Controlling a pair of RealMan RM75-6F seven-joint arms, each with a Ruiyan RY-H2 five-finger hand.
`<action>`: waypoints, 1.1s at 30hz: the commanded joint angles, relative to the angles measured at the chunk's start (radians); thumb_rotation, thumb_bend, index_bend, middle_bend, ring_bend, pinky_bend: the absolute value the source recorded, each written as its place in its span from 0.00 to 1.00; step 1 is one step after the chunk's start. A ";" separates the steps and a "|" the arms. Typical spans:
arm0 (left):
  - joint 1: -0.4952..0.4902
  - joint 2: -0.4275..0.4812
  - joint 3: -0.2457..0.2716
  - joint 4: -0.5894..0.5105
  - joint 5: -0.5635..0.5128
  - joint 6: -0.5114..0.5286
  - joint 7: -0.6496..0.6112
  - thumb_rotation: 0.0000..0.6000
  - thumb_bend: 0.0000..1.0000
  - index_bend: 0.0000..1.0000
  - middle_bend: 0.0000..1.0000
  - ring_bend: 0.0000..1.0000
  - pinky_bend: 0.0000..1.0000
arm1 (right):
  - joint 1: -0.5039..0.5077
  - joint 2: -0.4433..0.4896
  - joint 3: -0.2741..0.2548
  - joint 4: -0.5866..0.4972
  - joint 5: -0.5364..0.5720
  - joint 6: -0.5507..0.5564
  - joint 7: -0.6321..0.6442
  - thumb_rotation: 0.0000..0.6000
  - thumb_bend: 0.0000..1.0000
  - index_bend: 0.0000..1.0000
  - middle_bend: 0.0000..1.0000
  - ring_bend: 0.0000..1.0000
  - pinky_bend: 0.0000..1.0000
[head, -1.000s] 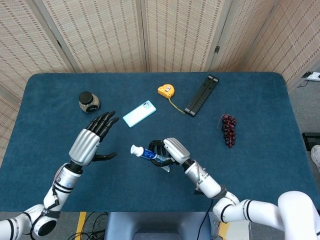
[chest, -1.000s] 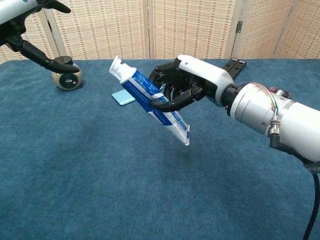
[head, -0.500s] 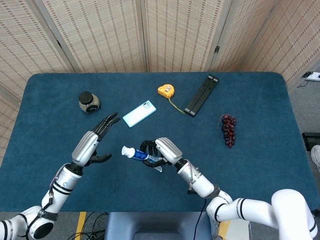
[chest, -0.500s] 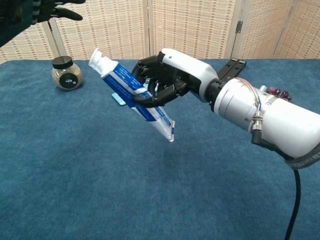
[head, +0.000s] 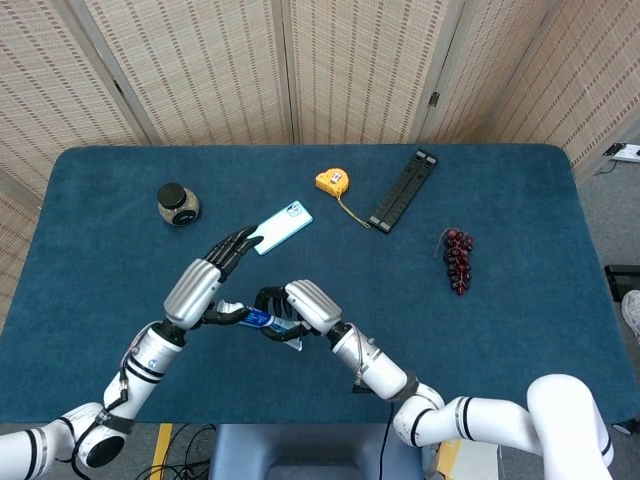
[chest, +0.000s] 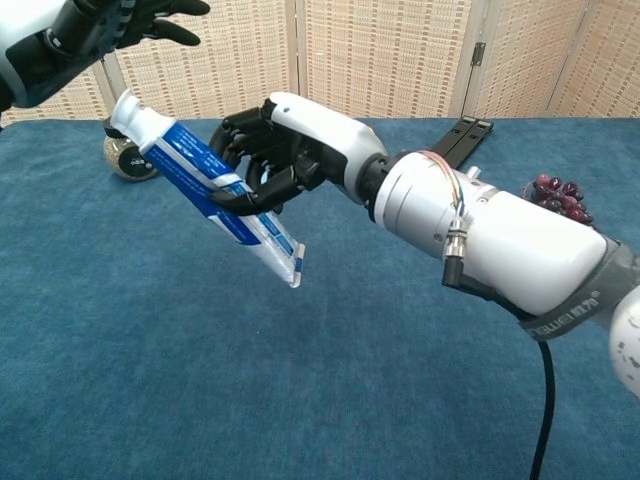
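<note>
Your right hand (chest: 275, 150) grips the toothpaste tube (chest: 205, 185) mid-body, lifted above the near-centre table (head: 520, 330), cap tilted up to the left. Your left hand (head: 205, 285) hangs just beside that cap, fingers spread, holding nothing. Far left, the lidded jar (head: 178, 204) stands; its contents are unclear.

The right hand (chest: 275, 150) is held above the table, its dark fingers (chest: 240, 125) curled closed around a tube (chest: 205, 180), with the white forearm stretched out behind it toward the lower right. The left hand (head: 205, 280) is raised just beside the right one, fingers (head: 235, 245) spread and extended, nothing gripped. In the head view the left forearm is seen angled up from the lower left.
</note>
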 joint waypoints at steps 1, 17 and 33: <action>-0.009 -0.005 0.006 0.010 0.007 -0.009 0.015 0.00 0.00 0.00 0.02 0.04 0.15 | 0.007 -0.003 0.008 -0.011 0.012 -0.008 -0.016 1.00 0.71 0.74 0.70 0.59 0.63; -0.037 0.015 0.032 0.007 0.027 -0.044 0.127 0.00 0.00 0.00 0.02 0.02 0.15 | 0.003 -0.012 0.016 -0.026 0.029 0.012 -0.048 1.00 0.72 0.75 0.71 0.60 0.63; -0.061 0.036 0.046 -0.035 -0.021 -0.115 0.184 0.00 0.00 0.00 0.00 0.01 0.15 | 0.006 -0.027 0.020 -0.016 0.019 0.027 -0.038 1.00 0.74 0.77 0.72 0.61 0.64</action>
